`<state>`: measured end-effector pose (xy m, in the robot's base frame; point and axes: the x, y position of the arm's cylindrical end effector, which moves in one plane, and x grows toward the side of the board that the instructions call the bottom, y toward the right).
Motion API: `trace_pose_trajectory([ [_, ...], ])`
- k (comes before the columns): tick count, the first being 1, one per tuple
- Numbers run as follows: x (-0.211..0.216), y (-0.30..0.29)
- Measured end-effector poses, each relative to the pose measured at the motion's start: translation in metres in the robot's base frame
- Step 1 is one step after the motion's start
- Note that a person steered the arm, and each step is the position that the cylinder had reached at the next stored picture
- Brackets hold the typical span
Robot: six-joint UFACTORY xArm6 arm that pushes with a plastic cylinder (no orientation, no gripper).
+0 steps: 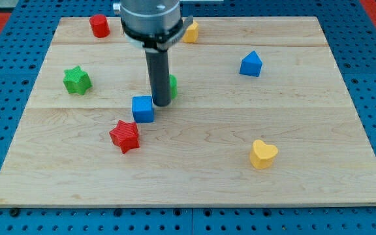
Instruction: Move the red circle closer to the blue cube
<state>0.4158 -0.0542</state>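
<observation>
Red circle point(99, 25) to blue cube point(143, 108): open board point(207, 140); green star point(77, 80) flanks.

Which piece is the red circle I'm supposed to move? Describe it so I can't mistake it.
Look at the wooden board, far top-left corner. The red circle stands alone there, a short round cylinder. The other red piece, the red star, is spiky and sits by the blue cube.

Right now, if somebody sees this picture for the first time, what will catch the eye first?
First the dark rod coming down at the top centre, my tip just right of the blue cube and hiding most of a green block. Next the red star below the cube, then the red circle far off at the top left.
</observation>
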Motion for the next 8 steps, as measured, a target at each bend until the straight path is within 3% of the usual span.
trace_pose_trajectory([
  [4,-0.21,-0.031],
  [5,-0.222,-0.059],
  [6,-0.201,-0.105],
  [7,-0.225,-0.152],
  [8,-0.221,-0.162],
])
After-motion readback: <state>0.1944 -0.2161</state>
